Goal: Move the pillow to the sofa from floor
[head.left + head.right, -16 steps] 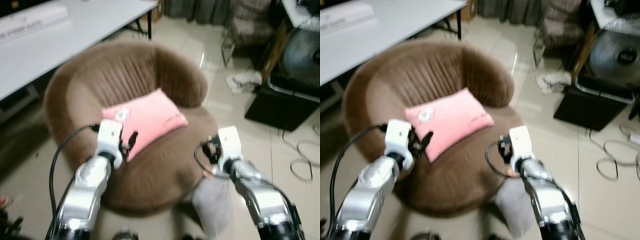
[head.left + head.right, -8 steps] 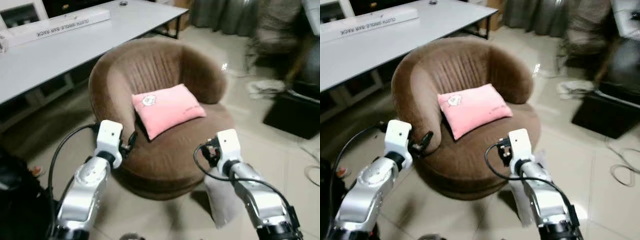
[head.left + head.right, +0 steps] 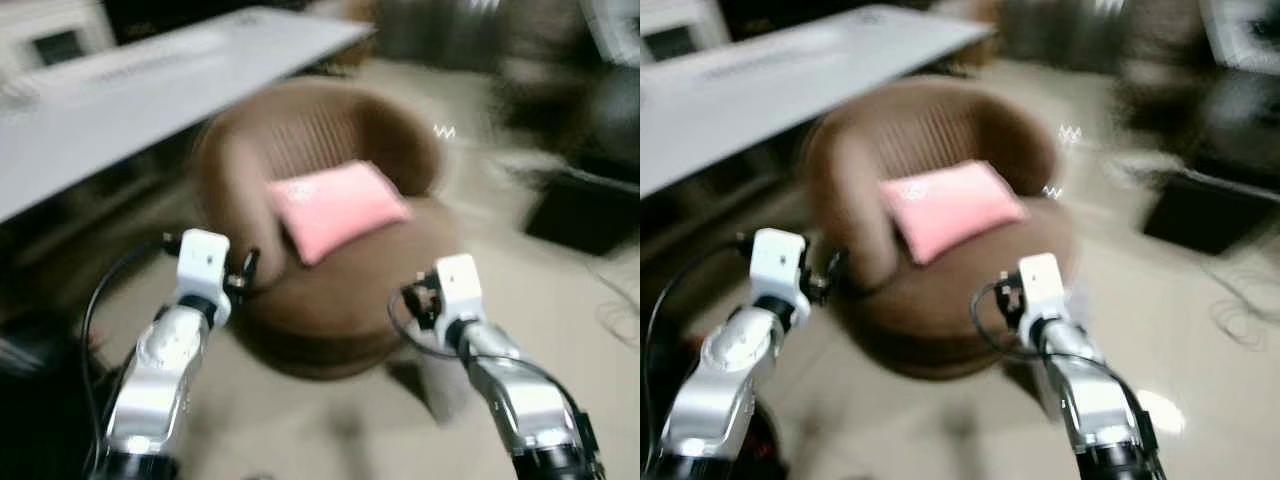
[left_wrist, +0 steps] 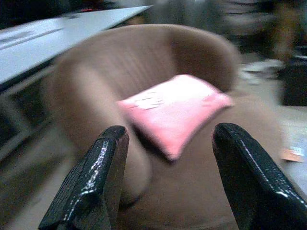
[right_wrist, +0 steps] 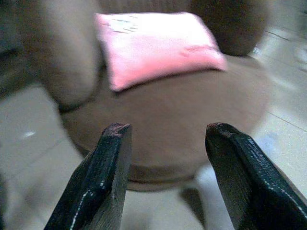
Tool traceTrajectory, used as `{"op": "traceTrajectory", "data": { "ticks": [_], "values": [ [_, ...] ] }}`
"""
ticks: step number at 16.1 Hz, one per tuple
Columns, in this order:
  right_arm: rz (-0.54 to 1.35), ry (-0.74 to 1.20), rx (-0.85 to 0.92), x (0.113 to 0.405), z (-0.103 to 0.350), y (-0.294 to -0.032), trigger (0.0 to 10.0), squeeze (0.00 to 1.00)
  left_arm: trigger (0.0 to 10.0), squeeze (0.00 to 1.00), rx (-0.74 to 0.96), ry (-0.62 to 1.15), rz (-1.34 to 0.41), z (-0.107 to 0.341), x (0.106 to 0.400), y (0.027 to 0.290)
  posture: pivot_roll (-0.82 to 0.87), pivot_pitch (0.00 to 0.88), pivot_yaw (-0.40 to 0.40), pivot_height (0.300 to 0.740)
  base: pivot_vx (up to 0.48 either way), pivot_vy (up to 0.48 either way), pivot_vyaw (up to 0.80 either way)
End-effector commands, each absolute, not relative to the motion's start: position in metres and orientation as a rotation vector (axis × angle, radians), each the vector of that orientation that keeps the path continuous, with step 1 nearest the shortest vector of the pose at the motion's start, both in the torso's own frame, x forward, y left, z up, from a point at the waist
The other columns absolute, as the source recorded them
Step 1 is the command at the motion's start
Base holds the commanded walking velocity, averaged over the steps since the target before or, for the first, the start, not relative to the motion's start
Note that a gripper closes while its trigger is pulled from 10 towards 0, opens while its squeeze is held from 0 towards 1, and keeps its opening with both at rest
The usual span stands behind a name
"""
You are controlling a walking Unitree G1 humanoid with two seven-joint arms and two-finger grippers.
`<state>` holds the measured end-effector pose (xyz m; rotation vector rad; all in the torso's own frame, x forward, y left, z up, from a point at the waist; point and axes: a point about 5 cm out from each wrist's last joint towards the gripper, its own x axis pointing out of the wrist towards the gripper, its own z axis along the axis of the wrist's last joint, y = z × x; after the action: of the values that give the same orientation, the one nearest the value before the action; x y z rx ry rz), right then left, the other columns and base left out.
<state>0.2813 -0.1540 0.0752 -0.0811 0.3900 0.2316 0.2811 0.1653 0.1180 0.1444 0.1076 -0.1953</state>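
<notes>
A pink pillow point(image 3: 335, 206) lies on the seat of a round brown sofa chair point(image 3: 330, 300), leaning against its left armrest. Both eye views are blurred. My left gripper point(image 4: 168, 184) is held in front of the chair's left side, open and empty, with the pillow point(image 4: 175, 110) beyond its fingers point(image 4: 96, 182). My right gripper point(image 5: 165, 179) is open and empty too, held off the chair's front right edge, short of the pillow point(image 5: 153, 50).
A long white table point(image 3: 130, 100) stands at the back left, close behind the chair. A dark box point(image 3: 585, 205) sits on the tiled floor at the right. Pale floor point(image 3: 330, 430) lies between me and the chair.
The camera has shifted and the picture has blurred. The chair and pillow sit slightly farther off than a second ago. Both grippers stay open and empty, clear of the pillow.
</notes>
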Motion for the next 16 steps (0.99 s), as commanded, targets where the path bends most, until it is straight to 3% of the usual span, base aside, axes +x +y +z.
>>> {"op": "traceTrajectory", "data": {
  "ticks": [1, 9, 14, 16],
  "values": [
    [0.214, 0.391, -0.083, 0.281, 0.076, -0.157, 10.0, 0.0, 10.0, 0.0, 0.144, 0.092, -0.199, 0.121, 0.284, 0.164, 0.06, 0.0, 0.003, 0.74, 0.0, 0.0, -0.8],
    [0.165, 0.39, -0.1, 0.274, 0.075, -0.167, 10.0, 0.0, 10.0, 0.0, 0.131, 0.083, -0.21, 0.12, 0.288, 0.161, 0.02, 0.0, 0.028, 0.74, 0.0, 0.0, -0.8],
    [0.155, 0.395, -0.11, 0.273, 0.075, -0.17, 10.0, 0.0, 10.0, 0.0, 0.105, 0.065, -0.223, 0.12, 0.289, 0.156, 0.01, 0.0, 0.021, 0.74, 0.295, 0.0, -0.8],
    [0.163, 0.393, -0.121, 0.275, 0.074, -0.168, 10.0, 0.0, 10.0, 0.0, 0.102, 0.059, -0.218, 0.121, 0.288, 0.158, 0.02, 0.0, 0.016, 0.74, 0.373, 0.0, 0.0]
  ]
}}
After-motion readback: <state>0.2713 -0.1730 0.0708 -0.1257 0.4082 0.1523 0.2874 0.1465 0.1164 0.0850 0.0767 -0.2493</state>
